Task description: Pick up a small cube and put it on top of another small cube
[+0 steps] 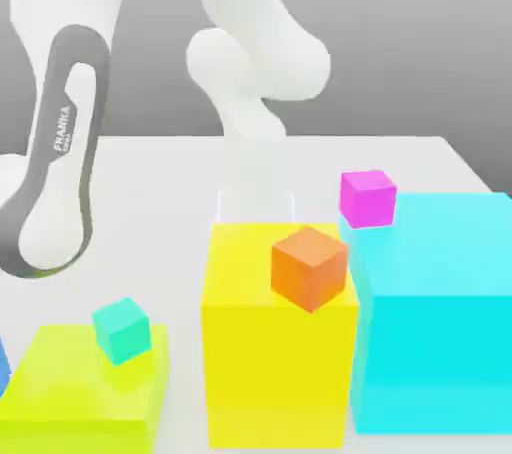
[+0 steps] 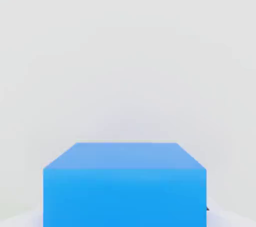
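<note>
Nearest the exterior camera stand three large blocks: lime [image 1: 85,392], yellow [image 1: 275,362] and cyan [image 1: 440,322]. Small cubes rest on them: teal cube [image 1: 122,329] on lime, orange cube [image 1: 309,267] on yellow, magenta cube [image 1: 367,197] at the cyan block's far corner. My hand view faces a blue block [image 2: 125,186] on the worktop [image 2: 125,46]. I cannot tell my tool's state. Risk, in my judgement: each cube sits near an edge, so an off-centre descent could push one off.

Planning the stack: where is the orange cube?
In the exterior view, the orange cube rests on the yellow block, near its right edge, beside the cyan block.
</note>
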`<state>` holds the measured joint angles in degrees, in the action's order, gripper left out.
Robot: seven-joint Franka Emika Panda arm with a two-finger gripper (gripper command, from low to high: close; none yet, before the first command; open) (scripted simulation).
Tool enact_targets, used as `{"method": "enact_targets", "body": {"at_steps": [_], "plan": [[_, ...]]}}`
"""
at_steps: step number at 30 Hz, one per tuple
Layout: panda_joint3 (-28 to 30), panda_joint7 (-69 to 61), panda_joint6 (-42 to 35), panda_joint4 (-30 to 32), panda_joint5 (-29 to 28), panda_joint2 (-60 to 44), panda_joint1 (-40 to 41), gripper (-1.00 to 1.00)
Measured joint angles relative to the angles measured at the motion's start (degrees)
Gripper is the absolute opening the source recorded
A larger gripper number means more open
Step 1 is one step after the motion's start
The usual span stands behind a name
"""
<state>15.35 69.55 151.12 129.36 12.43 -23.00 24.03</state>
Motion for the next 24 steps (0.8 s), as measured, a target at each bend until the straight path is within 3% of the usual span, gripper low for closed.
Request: {"method": "enact_targets", "body": {"at_steps": [15,20,21,24], "plan": [[-5.34,3.23,-12.84,17.33,-13.28,31.53,-10.06,-1.0],[-5.97,2.64,-4.76,20.76,-13.31,26.87,-10.73,-1.0],[-5.89,2.46,-3.35,21.08,-13.08,25.76,-10.84,1.0],[-5.89,2.46,-3.35,21.08,-13.08,25.76,-10.85,1.0]]}}
